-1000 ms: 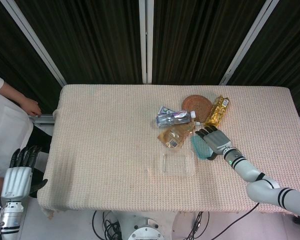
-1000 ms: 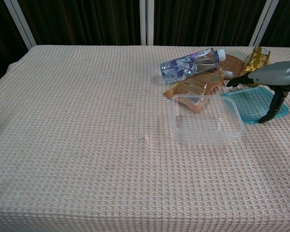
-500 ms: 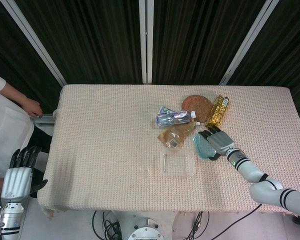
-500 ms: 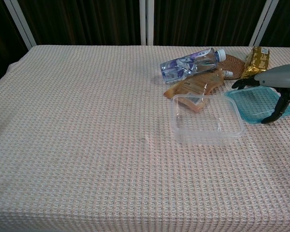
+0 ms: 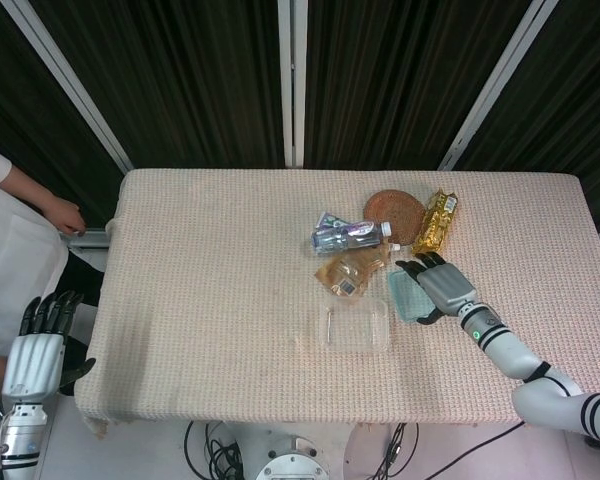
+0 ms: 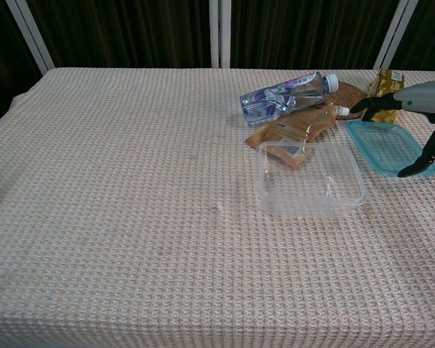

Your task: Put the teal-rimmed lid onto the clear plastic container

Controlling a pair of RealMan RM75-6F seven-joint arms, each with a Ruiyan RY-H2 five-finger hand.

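Observation:
The clear plastic container (image 5: 355, 327) (image 6: 310, 180) stands empty and upright near the table's front, right of centre. Just to its right is the teal-rimmed lid (image 5: 405, 295) (image 6: 383, 145). My right hand (image 5: 442, 285) (image 6: 424, 101) grips it from the right, fingers on its far edge and thumb on its near right corner. The lid looks slightly raised and tilted, beside the container and not over it. My left hand (image 5: 35, 355) is held open beside the table's left edge near the front, seen only in the head view.
A lying water bottle (image 5: 348, 235) (image 6: 286, 94), a brown pouch (image 5: 352, 270) (image 6: 290, 130), a round brown mat (image 5: 393, 212) (image 6: 348, 94) and a gold packet (image 5: 435, 222) (image 6: 384, 83) crowd the area behind the container and lid. A person (image 5: 10, 230) stands at the left edge.
My right hand has shifted a little to the right and up, and the lid in it has risen slightly off the cloth. The container and my left hand have not moved.

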